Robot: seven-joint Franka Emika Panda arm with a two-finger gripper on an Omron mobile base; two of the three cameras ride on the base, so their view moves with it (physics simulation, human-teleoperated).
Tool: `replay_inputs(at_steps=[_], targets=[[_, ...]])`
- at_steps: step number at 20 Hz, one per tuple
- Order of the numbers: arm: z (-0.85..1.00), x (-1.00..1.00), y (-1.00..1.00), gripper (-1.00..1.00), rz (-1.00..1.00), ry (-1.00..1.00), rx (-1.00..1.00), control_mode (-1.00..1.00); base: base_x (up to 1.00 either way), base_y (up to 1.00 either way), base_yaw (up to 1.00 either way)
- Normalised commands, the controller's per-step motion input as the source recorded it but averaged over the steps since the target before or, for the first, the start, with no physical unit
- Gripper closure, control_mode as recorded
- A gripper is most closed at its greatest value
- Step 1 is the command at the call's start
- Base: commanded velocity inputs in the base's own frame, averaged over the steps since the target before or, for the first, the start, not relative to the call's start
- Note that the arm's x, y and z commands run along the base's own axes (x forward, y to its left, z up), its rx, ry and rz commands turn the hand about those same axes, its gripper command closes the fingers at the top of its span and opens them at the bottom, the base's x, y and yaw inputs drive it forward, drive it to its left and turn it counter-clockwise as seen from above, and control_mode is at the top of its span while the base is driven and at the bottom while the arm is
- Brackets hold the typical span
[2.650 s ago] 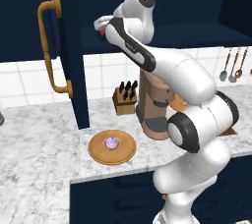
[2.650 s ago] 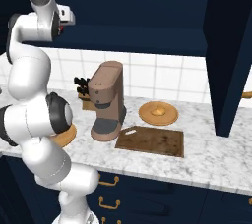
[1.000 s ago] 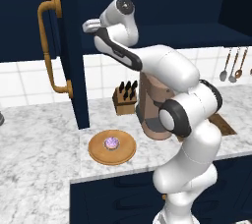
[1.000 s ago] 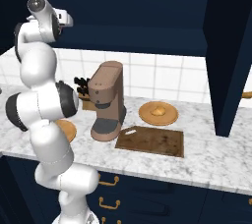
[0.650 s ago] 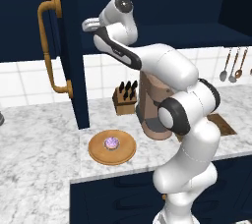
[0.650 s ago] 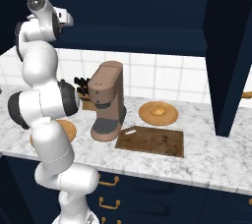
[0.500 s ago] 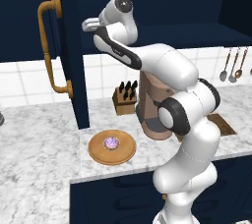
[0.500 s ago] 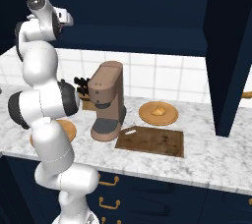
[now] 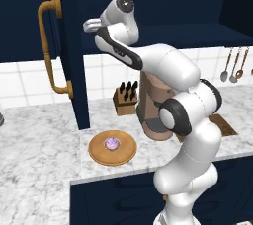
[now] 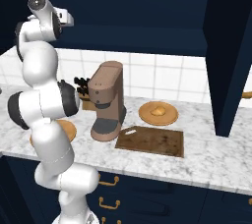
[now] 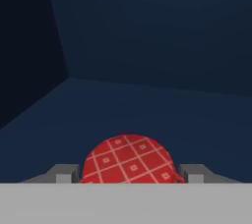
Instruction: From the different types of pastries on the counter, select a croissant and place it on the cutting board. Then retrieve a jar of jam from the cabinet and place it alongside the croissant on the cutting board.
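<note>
The white arm reaches high into the open navy-blue wall cabinet (image 9: 64, 46), whose door with a long curved brass handle (image 9: 49, 46) stands swung out in the left base view. In the hand view the two-finger gripper (image 11: 129, 174) has a grey fingertip (image 11: 61, 174) on either side of a rounded red object with a white diamond check pattern (image 11: 129, 163) (it sits low between them on the dark cabinet floor, and whether the tips press on it cannot be told).

On the white-grey marbled counter (image 10: 206, 161) the flat dark-brown wooden cutting board (image 10: 151, 140) lies bare beside the brown coffee machine (image 10: 107, 101). Just behind the board a round light-wood plate (image 10: 158, 113) carries the golden-yellow lumpy croissant (image 10: 157, 110). In the left base view another round wooden plate (image 9: 112, 147) holds the small cake with purple-pink topping (image 9: 111, 143), near the knife block (image 9: 125, 100) at the tiled wall.
</note>
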Motion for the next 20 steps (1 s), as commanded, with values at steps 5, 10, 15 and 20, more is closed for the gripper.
replay_inputs(at_steps=[5,10,15,20], targets=[[0.01,-0.85,0.0,1.0,-0.01,0.0,0.04,-1.0,0.0,0.0,0.0],[0.0,-0.93,-0.08,1.0,-0.03,0.0,0.01,-1.0,0.0,0.0,0.0],[0.0,-0.76,-0.51,1.0,-0.01,-0.03,0.0,-1.0,0.0,0.0,0.0],[0.0,-0.9,-0.7,1.0,0.0,-0.06,0.01,-1.0,0.0,0.0,0.0]])
